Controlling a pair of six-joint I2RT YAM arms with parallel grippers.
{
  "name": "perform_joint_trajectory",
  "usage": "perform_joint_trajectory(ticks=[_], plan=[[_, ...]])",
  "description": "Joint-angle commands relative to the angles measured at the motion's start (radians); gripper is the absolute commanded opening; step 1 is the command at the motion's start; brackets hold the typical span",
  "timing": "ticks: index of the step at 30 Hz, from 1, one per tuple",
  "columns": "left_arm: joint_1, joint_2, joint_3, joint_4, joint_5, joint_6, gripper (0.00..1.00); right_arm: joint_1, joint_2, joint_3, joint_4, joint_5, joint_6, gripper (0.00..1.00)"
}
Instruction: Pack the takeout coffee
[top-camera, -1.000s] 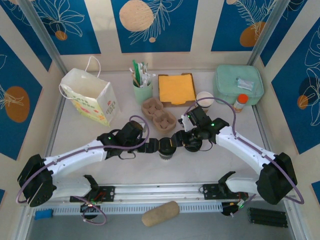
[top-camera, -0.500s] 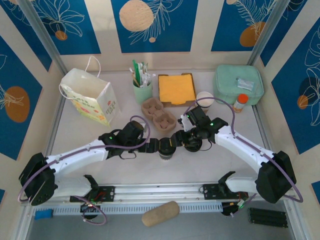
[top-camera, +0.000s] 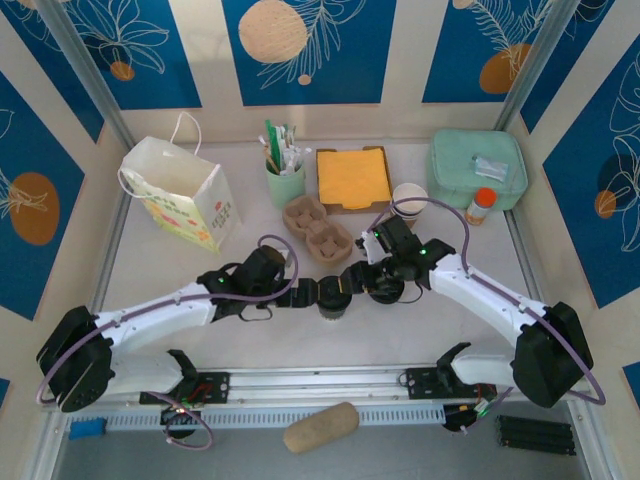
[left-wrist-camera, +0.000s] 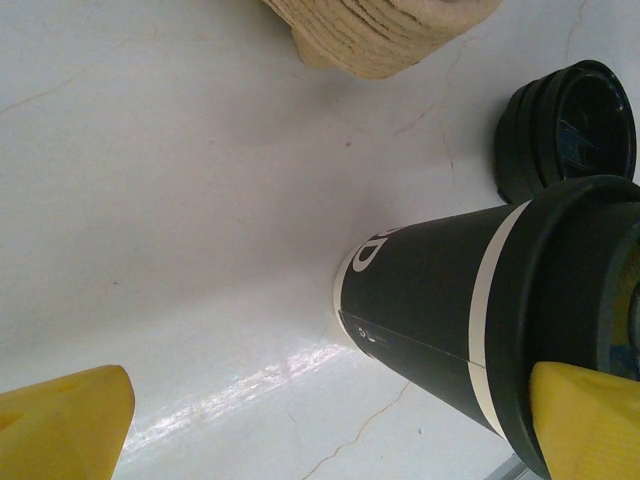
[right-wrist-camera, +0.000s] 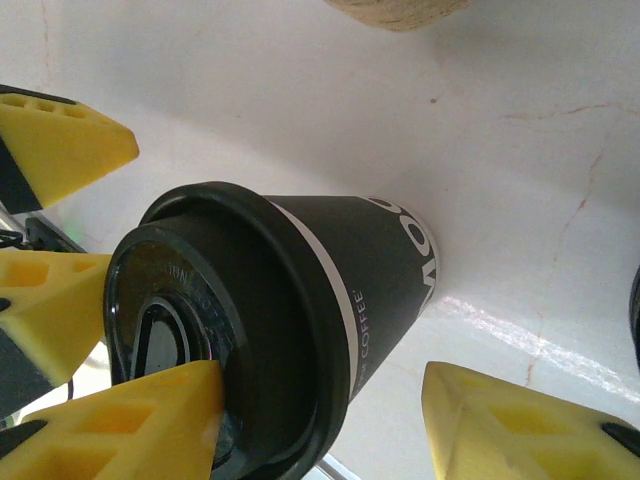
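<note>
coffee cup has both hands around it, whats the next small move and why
Probably close the right hand on the coffee cup: the lid looks seated, the cup stands upright between that hand's open fingers, one finger at the lid rim, the other apart.

The left arm (top-camera: 160, 312) has lowered slightly; the right arm (top-camera: 470, 285) edged left.

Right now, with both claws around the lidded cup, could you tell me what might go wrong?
1. The left claw and right claw crowd the takeout coffee from opposite sides; their fingers could collide or tip it.
2. In the right wrist view a yellow finger overlaps the lid, so closing there might pop it off.
3. The stack of loose lids sits close by and could be knocked.
</note>
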Motion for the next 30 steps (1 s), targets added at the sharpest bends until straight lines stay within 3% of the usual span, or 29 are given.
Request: perform_joint_trajectory(ticks=[1,19,24,30], plan=[[0.009,0.026,-0.062,-0.064,0.002,-0.011,1.0,0.007,0.005,-0.062,-0.035,0.028,0.025,0.55],[0.009,0.019,0.011,-0.087,-0.001,0.007,1.0,-0.078,-0.055,0.105,-0.077,-0.116,0.006,0.63],[0.009,0.019,0.019,-0.087,-0.001,0.009,1.0,-0.094,-0.112,0.036,-0.107,-0.112,0.023,0.6],[0.009,0.022,0.031,-0.092,0.002,0.014,1.0,-0.092,-0.161,-0.068,-0.108,-0.115,0.049,0.49]])
